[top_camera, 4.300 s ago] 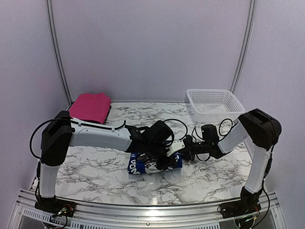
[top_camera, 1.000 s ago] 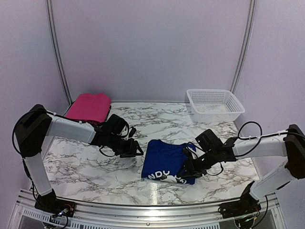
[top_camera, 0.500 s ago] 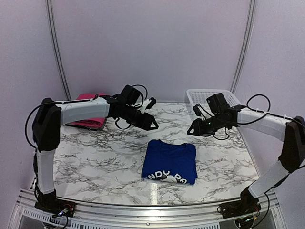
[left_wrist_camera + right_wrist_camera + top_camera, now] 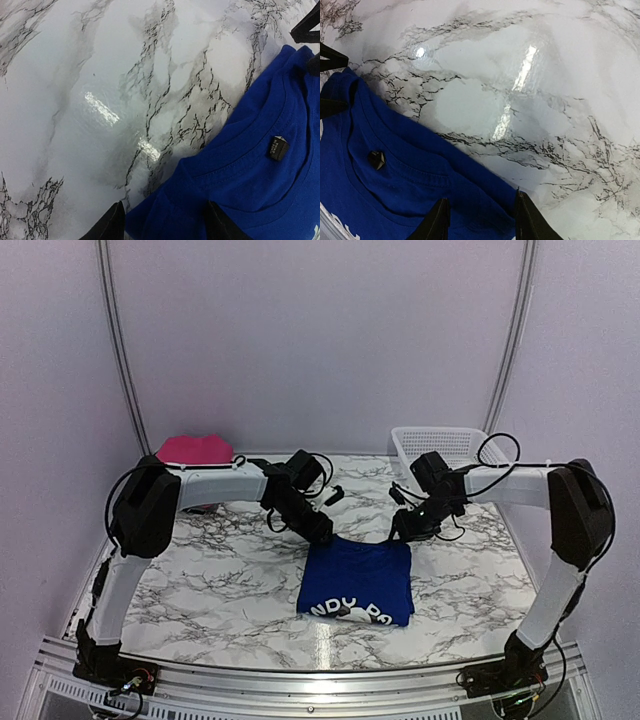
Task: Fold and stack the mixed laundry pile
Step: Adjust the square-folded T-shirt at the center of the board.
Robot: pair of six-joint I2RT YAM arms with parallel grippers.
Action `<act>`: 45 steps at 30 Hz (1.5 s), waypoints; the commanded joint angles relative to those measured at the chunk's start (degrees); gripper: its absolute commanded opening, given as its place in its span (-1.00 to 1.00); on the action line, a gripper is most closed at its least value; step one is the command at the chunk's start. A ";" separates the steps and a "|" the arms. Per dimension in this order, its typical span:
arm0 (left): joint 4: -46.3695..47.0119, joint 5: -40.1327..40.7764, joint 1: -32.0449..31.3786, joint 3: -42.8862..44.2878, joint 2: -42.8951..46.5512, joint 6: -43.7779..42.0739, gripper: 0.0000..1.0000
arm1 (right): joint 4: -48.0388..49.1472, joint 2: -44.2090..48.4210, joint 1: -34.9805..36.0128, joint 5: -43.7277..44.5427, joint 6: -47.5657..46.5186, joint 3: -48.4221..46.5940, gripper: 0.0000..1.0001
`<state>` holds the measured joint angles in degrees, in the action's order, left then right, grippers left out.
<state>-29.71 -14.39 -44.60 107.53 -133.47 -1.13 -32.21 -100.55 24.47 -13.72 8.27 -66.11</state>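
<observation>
Blue garment (image 4: pixel 355 580) awaited its next fold: left gripper (image 4: pixel 167 225) and right gripper (image 4: pixel 481 220) (both part-open, nothing pinched) straddled its collar-edge corners, likely requiring closure next.

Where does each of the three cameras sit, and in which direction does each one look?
Top external: fixed above and behind the arms, looking forward and down on the table, blue shirt, pink garment and basket; both arms, the left claw and the right claw show.
Left wrist: on the left arm, looking down at one far shirt corner; its own fingers show.
Right wrist: on the right arm, looking down at the other far corner; its own fingers show.
Shared: both wrist views show the shirt's collar label.
</observation>
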 commanded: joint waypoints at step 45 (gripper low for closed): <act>17.07 13.82 2.30 -14.87 11.59 16.54 0.56 | 1.16 -3.65 -0.21 9.13 -0.26 -8.79 -0.14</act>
<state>-13.98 -5.04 -43.64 95.07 -124.79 10.66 -30.59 -103.35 24.49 -10.61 7.94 -69.36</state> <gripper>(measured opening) 0.486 0.281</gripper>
